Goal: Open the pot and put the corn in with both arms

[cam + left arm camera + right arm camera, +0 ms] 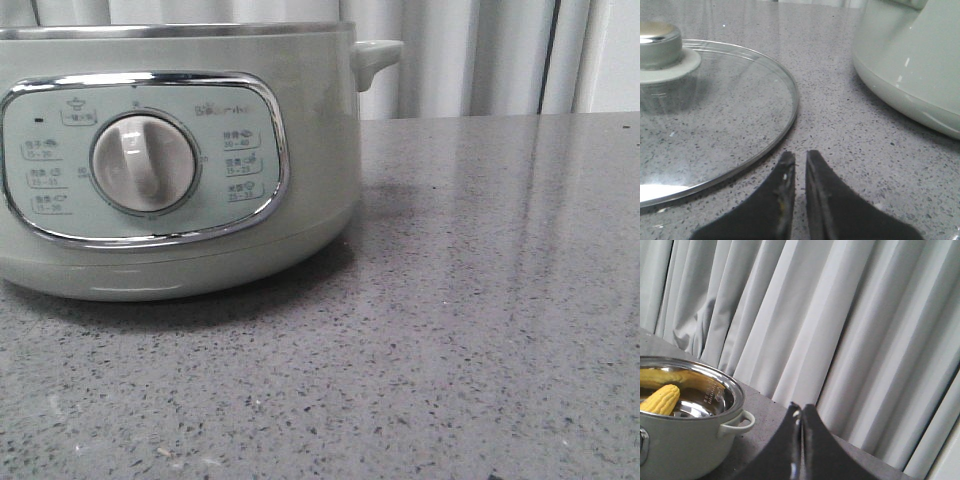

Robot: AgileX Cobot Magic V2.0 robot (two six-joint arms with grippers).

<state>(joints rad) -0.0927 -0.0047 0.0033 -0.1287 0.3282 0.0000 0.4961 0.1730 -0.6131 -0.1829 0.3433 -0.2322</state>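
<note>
The pale grey-green pot (170, 150) stands at the left of the front view, with its chrome-framed panel and off-white dial (145, 163). In the right wrist view the pot (680, 440) is open and the yellow corn (662, 399) lies inside it. The glass lid (715, 120) with its knob (657, 45) lies flat on the table beside the pot (910, 65). My left gripper (800, 155) is shut and empty, low over the table just past the lid's rim. My right gripper (801, 407) is shut and empty, raised to the side of the pot. Neither gripper shows in the front view.
The speckled grey table (480, 300) stretches right of the pot. Pale curtains (840, 315) hang behind the table's far edge. The pot's small side handle (375, 55) sticks out to the right; it also shows in the right wrist view (737, 422).
</note>
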